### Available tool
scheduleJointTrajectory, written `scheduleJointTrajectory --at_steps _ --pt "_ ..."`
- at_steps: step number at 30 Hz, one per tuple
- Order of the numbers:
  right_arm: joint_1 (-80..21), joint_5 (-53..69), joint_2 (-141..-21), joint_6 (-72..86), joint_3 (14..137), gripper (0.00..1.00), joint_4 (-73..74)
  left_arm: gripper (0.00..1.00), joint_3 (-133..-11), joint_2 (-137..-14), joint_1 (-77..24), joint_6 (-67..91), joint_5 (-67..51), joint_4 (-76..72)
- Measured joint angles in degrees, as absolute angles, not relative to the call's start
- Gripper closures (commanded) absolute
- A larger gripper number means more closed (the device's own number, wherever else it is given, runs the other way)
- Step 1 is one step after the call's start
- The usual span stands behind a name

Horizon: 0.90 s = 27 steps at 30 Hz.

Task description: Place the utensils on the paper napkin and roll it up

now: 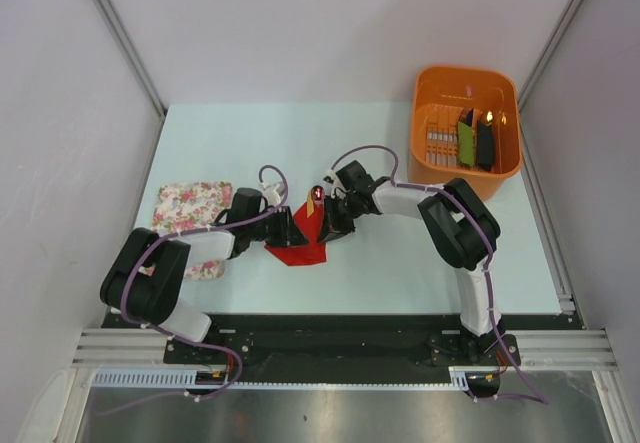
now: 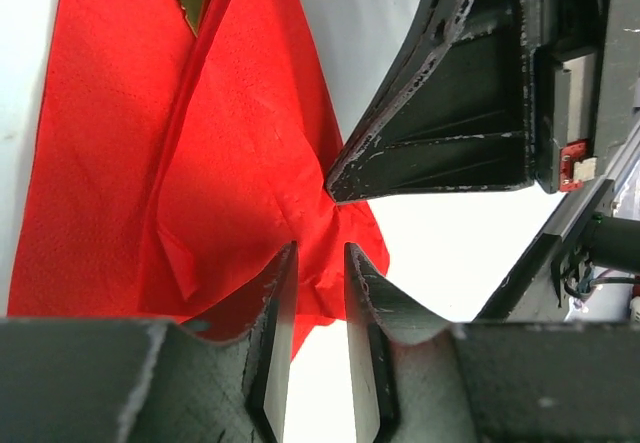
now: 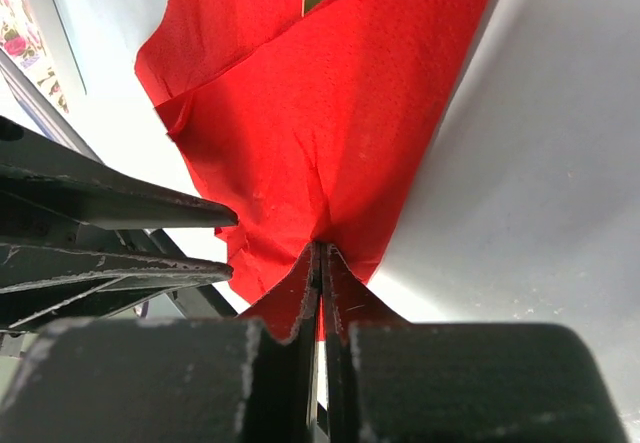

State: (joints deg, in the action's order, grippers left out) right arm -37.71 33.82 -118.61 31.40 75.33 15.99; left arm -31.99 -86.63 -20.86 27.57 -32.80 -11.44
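Where the right tool [image 3: 320, 253] is clamped on the edge of the paper napkin [image 3: 320, 113], the left tool [image 2: 318, 258] sits just beside it, jaws slightly apart; napkin's long axis runs up-frame toward the spoon [image 1: 317, 194].

the pale blue-green table [image 1: 400, 263] carried three things. a red paper napkin [image 1: 300, 253] lay near its middle, toward the near edge, partly folded over itself. a white floral cloth [image 1: 190, 203] lay flat well to the left, close to the left edge. an orange basket [image 1: 432, 88] stood at the far right corner, well apart from both
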Motion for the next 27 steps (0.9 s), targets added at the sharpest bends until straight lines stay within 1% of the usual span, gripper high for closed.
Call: scheduleJointTrajectory --at_steps 3,6,9,19,27 --pt "-37.76 33.80 -118.61 31.40 75.55 0.96 16.10 0.73 -31.99 -87.57 -20.82 27.57 -32.34 -11.51" --pt "-37.82 33.85 -118.61 31.44 75.83 0.94 16.08 0.80 -32.01 -89.89 -20.71 27.49 -31.59 -11.42" --pt "-37.91 33.85 -118.61 31.53 76.40 0.94 15.86 0.82 -32.32 -91.59 -19.99 27.62 -32.29 -11.44" --pt "-39.22 31.83 -120.25 31.94 82.21 0.96 14.00 0.84 -32.32 -91.77 -19.57 27.57 -32.60 -11.44" --pt "-40.91 30.06 -124.22 31.90 82.96 1.00 13.65 0.82 -32.34 -91.77 -19.51 27.57 -32.60 -11.44"
